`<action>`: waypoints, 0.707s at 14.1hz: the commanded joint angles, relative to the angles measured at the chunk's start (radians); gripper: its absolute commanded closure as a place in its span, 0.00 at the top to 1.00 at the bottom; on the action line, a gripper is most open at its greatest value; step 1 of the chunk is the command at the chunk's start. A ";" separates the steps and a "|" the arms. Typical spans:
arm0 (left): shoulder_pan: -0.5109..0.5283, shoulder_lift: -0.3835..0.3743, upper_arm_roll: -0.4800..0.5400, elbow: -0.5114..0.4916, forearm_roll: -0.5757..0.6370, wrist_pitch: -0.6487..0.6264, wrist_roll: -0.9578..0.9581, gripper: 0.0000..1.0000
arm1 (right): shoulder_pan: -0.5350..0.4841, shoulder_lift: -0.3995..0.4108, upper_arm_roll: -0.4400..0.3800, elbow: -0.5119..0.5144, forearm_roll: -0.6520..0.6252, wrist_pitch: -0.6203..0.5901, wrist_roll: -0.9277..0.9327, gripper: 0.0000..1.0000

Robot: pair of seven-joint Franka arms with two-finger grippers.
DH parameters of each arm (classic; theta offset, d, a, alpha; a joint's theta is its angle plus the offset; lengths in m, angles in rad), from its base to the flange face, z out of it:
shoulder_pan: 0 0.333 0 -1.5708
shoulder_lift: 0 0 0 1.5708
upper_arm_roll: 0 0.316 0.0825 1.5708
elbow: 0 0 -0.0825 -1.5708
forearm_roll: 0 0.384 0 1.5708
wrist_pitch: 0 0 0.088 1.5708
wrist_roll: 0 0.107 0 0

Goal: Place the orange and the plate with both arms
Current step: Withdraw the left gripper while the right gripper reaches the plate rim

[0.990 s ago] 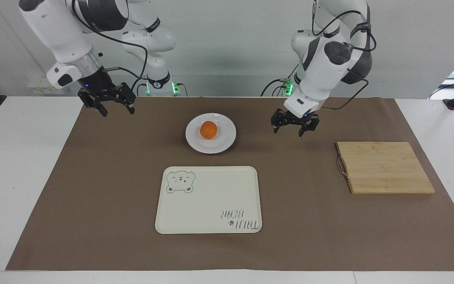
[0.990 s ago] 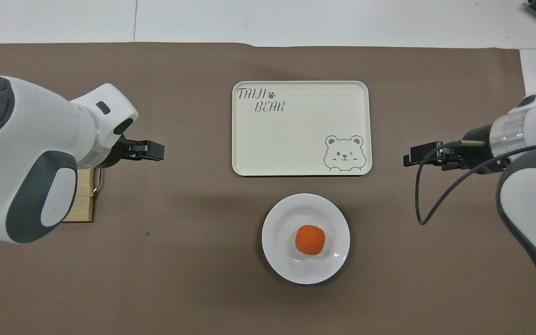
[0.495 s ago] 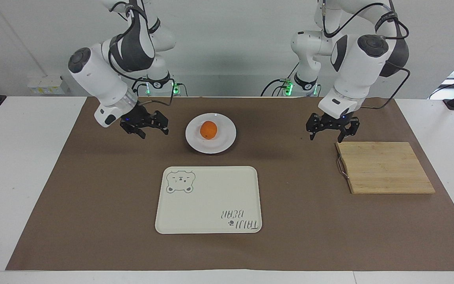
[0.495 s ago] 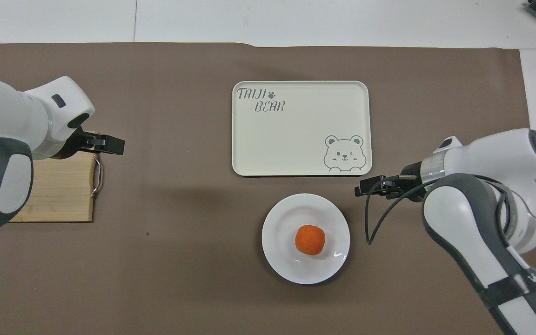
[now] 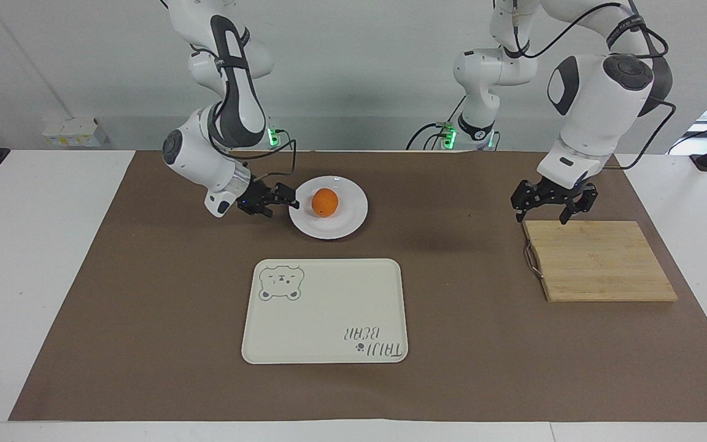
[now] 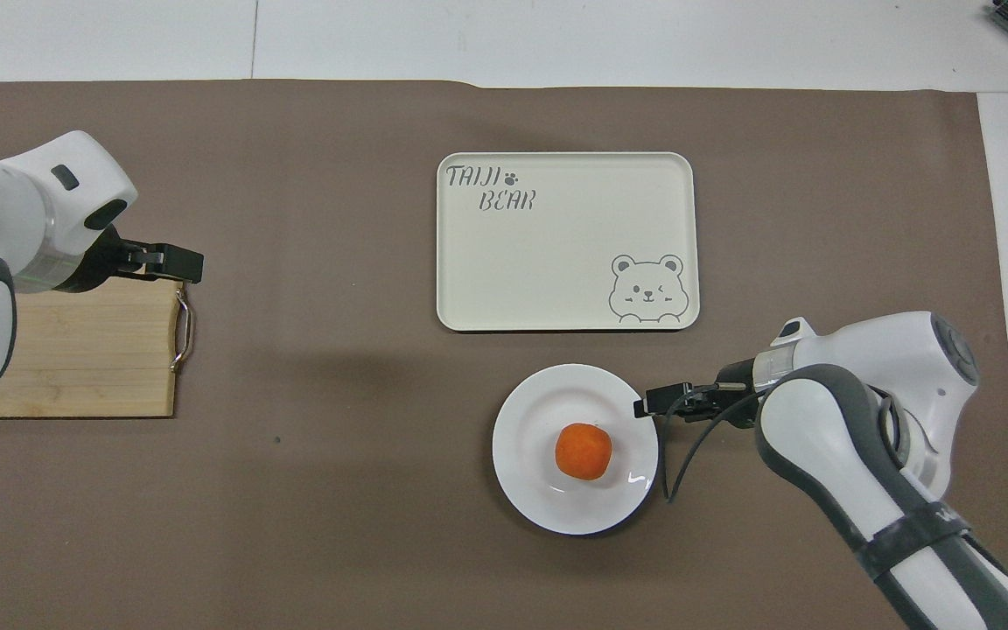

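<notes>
Orange [image 5: 324, 202] sits on the plate [image 5: 349, 222] at upper centre of the facing frame; the right claw [image 5: 281, 199], fully parted, is level with the plate's rim. Current step appears to be the approach: next, seat the rim between the fingers. The left claw [image 5: 553, 203], spread wide, waits above the cutting board [image 5: 599, 260].

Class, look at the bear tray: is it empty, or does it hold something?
Empty. The tray shows only its printed bear and lettering in both views. The orange sits on the plate, nearer to the robots.

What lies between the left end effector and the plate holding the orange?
Only bare brown mat, clearest in the facing view. The left end effector hangs at the cutting board's edge, well apart from the plate and orange.
</notes>
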 commanded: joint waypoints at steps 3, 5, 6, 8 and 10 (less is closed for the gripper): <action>0.007 -0.012 -0.013 0.175 0.024 -0.203 0.003 1.00 | 0.023 -0.025 -0.003 -0.107 0.128 0.056 -0.101 1.00; 0.004 -0.011 -0.015 0.196 0.074 -0.222 0.006 1.00 | 0.025 -0.031 -0.003 -0.127 0.136 0.055 -0.101 1.00; 0.007 0.000 -0.019 0.230 0.081 -0.249 0.011 1.00 | 0.025 -0.032 -0.003 -0.139 0.159 0.056 -0.104 1.00; 0.010 0.019 -0.016 0.261 0.067 -0.298 0.012 1.00 | 0.025 -0.036 -0.003 -0.153 0.171 0.055 -0.118 1.00; 0.013 0.020 -0.015 0.282 0.050 -0.305 0.000 1.00 | 0.025 -0.036 -0.003 -0.154 0.173 0.053 -0.118 0.77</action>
